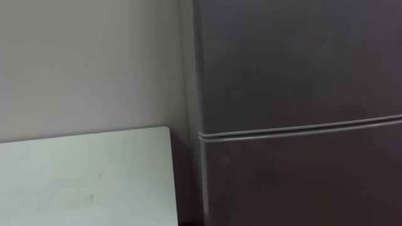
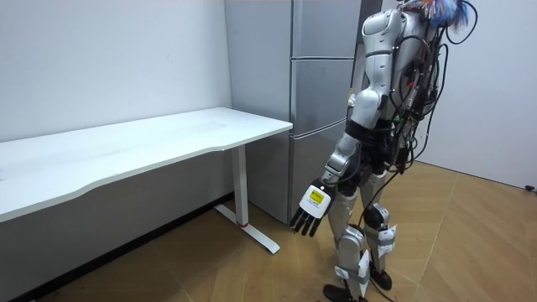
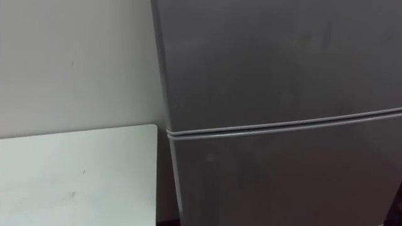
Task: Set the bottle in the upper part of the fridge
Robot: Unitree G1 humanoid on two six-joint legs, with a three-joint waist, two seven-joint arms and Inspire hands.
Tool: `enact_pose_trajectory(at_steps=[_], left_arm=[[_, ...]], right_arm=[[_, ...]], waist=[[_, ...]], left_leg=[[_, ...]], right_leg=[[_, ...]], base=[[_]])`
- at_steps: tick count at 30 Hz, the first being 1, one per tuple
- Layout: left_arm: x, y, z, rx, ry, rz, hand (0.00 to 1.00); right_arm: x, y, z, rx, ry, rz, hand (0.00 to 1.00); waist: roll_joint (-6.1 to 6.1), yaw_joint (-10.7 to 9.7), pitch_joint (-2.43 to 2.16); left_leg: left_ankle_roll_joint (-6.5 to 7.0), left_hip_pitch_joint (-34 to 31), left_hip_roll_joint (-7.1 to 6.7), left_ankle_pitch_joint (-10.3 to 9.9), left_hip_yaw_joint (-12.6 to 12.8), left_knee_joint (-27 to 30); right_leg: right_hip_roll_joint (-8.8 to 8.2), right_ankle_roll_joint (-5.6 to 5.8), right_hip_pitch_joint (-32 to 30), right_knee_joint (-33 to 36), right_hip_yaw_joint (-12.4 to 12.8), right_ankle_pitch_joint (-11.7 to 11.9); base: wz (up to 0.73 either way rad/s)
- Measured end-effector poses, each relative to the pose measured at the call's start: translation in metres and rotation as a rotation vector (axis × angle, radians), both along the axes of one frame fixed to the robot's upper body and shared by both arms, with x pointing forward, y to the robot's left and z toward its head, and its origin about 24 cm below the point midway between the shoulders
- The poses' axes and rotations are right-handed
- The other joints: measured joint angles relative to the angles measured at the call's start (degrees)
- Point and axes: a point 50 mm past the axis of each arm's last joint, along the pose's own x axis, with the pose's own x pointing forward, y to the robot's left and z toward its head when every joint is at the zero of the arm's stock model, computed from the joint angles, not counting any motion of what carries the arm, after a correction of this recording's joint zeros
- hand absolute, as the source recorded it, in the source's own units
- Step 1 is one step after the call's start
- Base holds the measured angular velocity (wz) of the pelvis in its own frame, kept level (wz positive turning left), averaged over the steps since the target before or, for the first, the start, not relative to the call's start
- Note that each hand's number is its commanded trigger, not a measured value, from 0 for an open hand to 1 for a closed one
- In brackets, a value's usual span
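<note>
White surface (image 2: 168,138) beside grey fridge (image 2: 323,92), upper door (image 1: 295,63) shut. Left hand (image 2: 312,210) hanging, fingers straight, empty. Cannot tell bottle's whereabouts. Risk: standing close, swinging door into body; or grabbing lower door (image 1: 301,182) instead.

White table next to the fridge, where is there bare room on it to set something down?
The white table is bare wherever it shows, from the wall to its front edge, up to the corner beside the fridge. Tight spot: the narrow gap between that corner and the fridge side.
</note>
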Motion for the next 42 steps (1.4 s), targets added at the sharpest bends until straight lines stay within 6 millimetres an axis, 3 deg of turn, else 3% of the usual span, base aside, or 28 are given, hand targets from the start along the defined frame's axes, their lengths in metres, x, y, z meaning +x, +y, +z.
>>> enact_pose_trajectory(at_steps=[9,17,24,42], left_arm=[[0.01,-0.002,0.0,-0.007,-0.021,-0.058,0.0],[0.017,-0.002,0.0,-0.006,-0.036,-0.067,0.0],[0.019,-0.001,0.001,0.001,-0.038,-0.082,0.0],[0.016,-0.001,0.001,0.004,-0.03,-0.084,0.0]], right_arm=[[0.016,0.016,-0.004,0.068,0.023,0.384,0.0],[0.037,0.025,-0.004,0.142,-0.034,0.461,0.0],[0.033,0.027,-0.006,0.186,-0.026,0.479,0.0],[0.03,0.027,-0.009,0.215,-0.007,0.476,0.0]], waist=[[-0.2,1.6,0.07],[-0.7,1.5,-0.05],[-0.94,1.5,0.24],[-0.9,1.5,0.25]], left_leg=[[-0.01,-0.3,-0.09,0.0,-0.5,-0.1],[0.0,-0.6,-0.13,0.0,-0.8,-0.1],[0.01,-0.3,-0.09,0.0,-1.3,-0.4],[0.04,-0.3,-0.11,0.0,-1.4,-0.2]], right_leg=[[0.02,0.0,-0.1,-0.1,-0.2,0.0],[0.03,0.02,0.1,-0.2,-0.4,0.0],[0.03,0.02,0.9,-0.1,-0.7,0.0],[0.06,-0.05,1.0,0.0,-0.8,0.1]], base=[[0.01],[0.01],[0.03],[0.0]])
